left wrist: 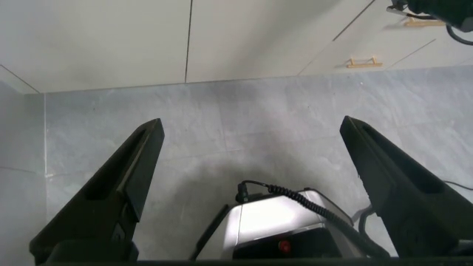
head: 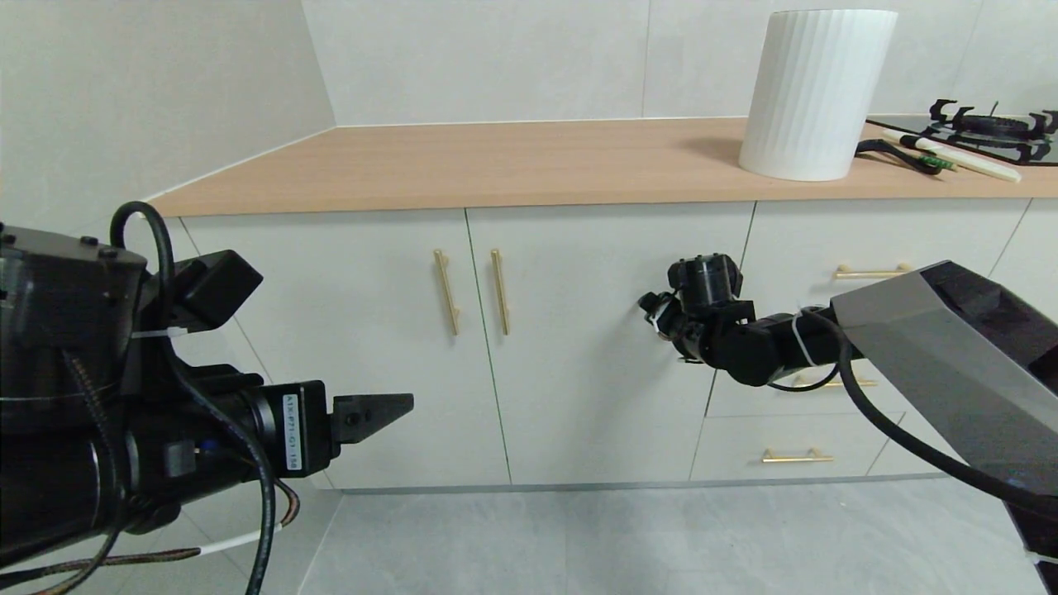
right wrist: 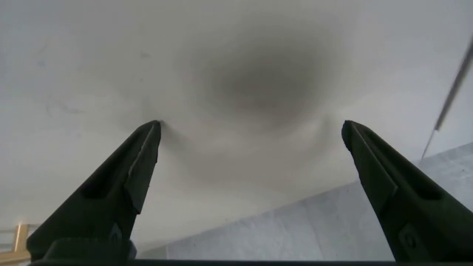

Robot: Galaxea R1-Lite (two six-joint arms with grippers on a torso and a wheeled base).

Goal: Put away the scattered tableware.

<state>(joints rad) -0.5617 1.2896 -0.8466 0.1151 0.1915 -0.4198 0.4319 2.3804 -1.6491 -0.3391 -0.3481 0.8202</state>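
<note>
Left end effector point(left wrist: 251, 124) hangs low over the grey floor point(left wrist: 222, 103), jaws spread wide, holding nothing. Right end effector point(right wrist: 251, 124), also wide and empty, sits close against a pale cabinet door point(head: 595, 347). One white ribbed cylindrical container point(head: 814, 91) stands on the wooden countertop point(head: 463, 161). Beside it lie one cream stick-shaped utensil point(head: 963, 156) and one black-handled utensil point(head: 888, 151), by the black hob point(head: 992, 126).

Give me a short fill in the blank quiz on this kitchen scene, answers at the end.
The white ribbed container stands on the ____.
The cabinet handles are ____ coloured.
The right gripper faces a cabinet door with its jaws ____.
The left gripper hangs above the ____.
Answers: countertop; gold; open; floor.
</note>
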